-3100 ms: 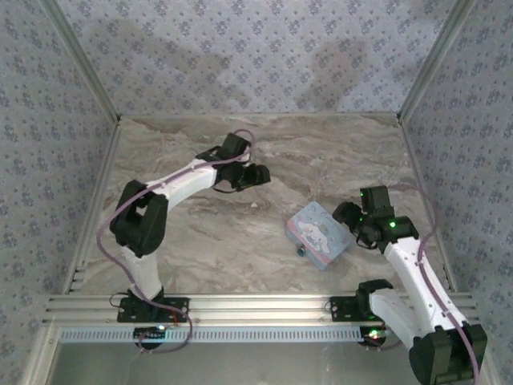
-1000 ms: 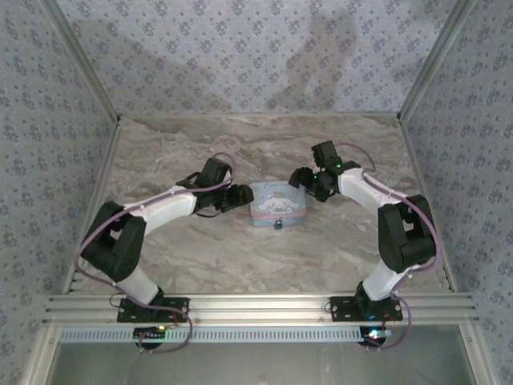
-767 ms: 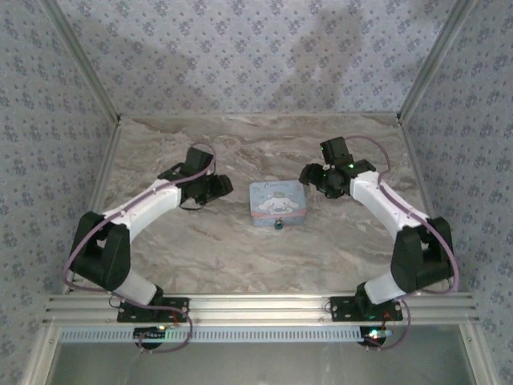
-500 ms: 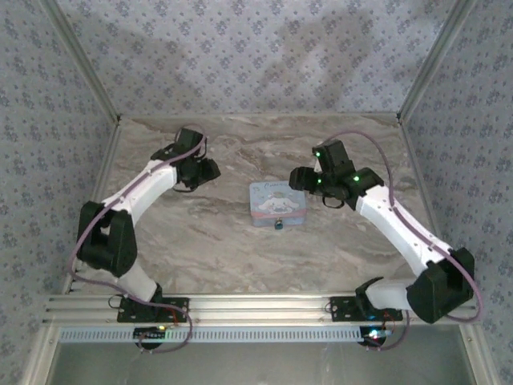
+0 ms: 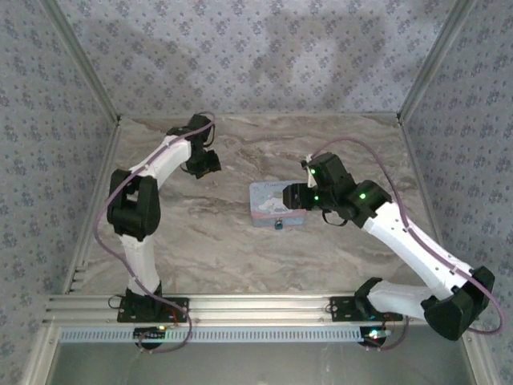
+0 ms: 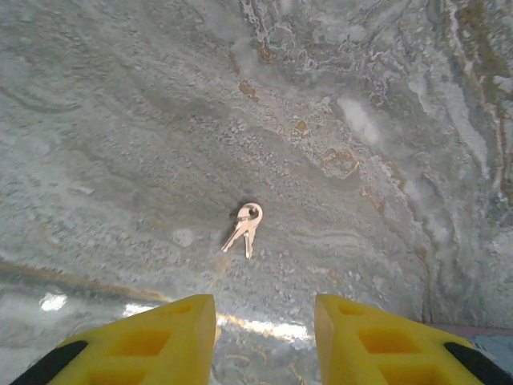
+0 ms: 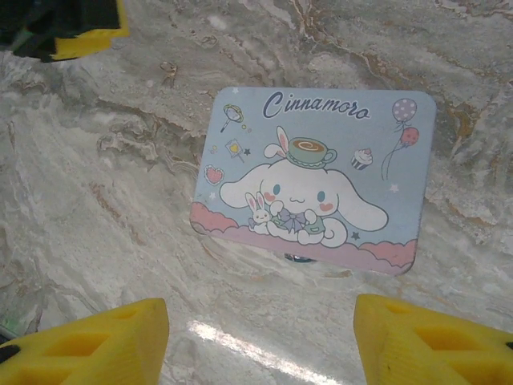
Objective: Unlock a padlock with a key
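Two small keys on one ring [image 6: 246, 226] lie flat on the marble, just ahead of my left gripper [image 6: 264, 341]. Its yellow fingers [image 6: 164, 337] stand apart with nothing between them. In the top view the left gripper [image 5: 201, 164] hovers left of the middle of the table. The padlock [image 5: 278, 225] is a tiny dark lump at the near edge of the pale blue cartoon tin [image 5: 276, 204]. It peeks out from under that edge as the padlock [image 7: 298, 258]. My right gripper [image 7: 260, 345] hangs open above the tin [image 7: 313, 180], touching nothing.
The marble table [image 5: 240, 249] is walled by patterned panels at the back and both sides. A metal rail [image 5: 256, 309] runs along the near edge. The left gripper's yellow finger [image 7: 80, 36] shows in the top left corner of the right wrist view.
The left arm has swung away from the tin toward the left, over the keys. The right arm has come from the tin's far right to above it. The tin has moved left and back and been turned straight.
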Robot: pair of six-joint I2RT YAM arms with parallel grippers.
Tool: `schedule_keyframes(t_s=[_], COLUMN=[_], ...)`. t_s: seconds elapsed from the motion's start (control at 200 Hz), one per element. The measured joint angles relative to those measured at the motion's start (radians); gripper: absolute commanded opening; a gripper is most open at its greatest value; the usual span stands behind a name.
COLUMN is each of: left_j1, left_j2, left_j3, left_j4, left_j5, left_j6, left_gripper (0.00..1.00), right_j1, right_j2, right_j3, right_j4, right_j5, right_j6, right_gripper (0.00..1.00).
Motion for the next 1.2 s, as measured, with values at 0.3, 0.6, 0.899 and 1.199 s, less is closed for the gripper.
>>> schedule_keyframes(t_s=[0.3,0.6,0.899,1.199], left_j1=[0.000,0.000,0.000,0.000], left_j2=[0.116,0.159,0.161,0.206], left_j3=[0.086,0.098,0.098,0.098], left_j4=[-0.071,-0.077,-0.066,-0.061], left_j5=[-0.004,0.005,0.027,0.026], left_j6=[0.041,0.029,0.004,-0.006], left_gripper=[0.37,0.35,0.32,0.29], right_j1=[0.000,-0.003,-0.023,-0.048], right_j2=[-0.058,-0.059,-0.077,-0.117], right_j3=[-0.040,-0.048,-0.075,-0.095], right_j4=[-0.030,-0.029,-0.027,-0.027], right_j5=[0.008,0.009,0.009,0.008], right_j6=[0.011,0.011,0.012,0.015], right_gripper=[0.65,0.65,0.65,0.65])
